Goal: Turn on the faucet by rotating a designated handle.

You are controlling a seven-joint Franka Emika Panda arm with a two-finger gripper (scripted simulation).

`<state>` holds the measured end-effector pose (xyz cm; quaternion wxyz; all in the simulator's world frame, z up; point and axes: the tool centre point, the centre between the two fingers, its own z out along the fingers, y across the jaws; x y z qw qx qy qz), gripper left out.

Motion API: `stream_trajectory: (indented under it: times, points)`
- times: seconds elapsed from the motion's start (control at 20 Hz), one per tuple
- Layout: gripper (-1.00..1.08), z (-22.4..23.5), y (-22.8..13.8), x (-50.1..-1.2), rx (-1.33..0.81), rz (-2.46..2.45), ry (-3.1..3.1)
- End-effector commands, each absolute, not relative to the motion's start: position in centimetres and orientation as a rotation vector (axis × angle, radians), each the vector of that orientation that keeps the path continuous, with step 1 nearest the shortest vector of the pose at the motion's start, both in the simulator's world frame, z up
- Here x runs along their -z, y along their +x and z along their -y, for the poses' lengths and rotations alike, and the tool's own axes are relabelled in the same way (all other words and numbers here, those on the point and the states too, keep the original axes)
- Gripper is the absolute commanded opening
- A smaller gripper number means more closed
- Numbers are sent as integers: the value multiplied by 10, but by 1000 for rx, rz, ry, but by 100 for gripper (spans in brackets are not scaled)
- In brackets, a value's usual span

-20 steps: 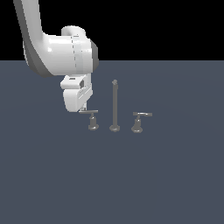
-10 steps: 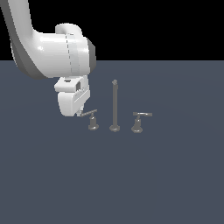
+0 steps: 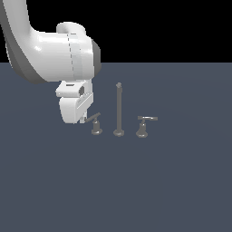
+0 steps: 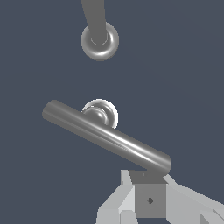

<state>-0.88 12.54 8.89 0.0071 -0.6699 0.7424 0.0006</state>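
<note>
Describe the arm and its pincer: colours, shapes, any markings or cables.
The arm is glossy white with rounded, bulky links and dark grey bands at the joints. The pincer is a boxy white-grey block; its fingertip pad bears a small dark diamond mark. No cables show.

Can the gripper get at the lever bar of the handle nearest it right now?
Probably yes: the gripper sits right at the end of the handle lever bar, nothing between them; the post stands clear beyond.

Flat slate-blue floor (image 3: 172, 190), plain black backdrop (image 3: 172, 31), even light
</note>
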Motion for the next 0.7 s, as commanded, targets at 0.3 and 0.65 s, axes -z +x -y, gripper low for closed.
stream_trajectory:
  times: [0.3, 0.65]
  points:
    - [-100, -108, -21, -89, -3, -2324, -2098]
    - [-100, -61, -21, -89, 0, -2348, -2085]
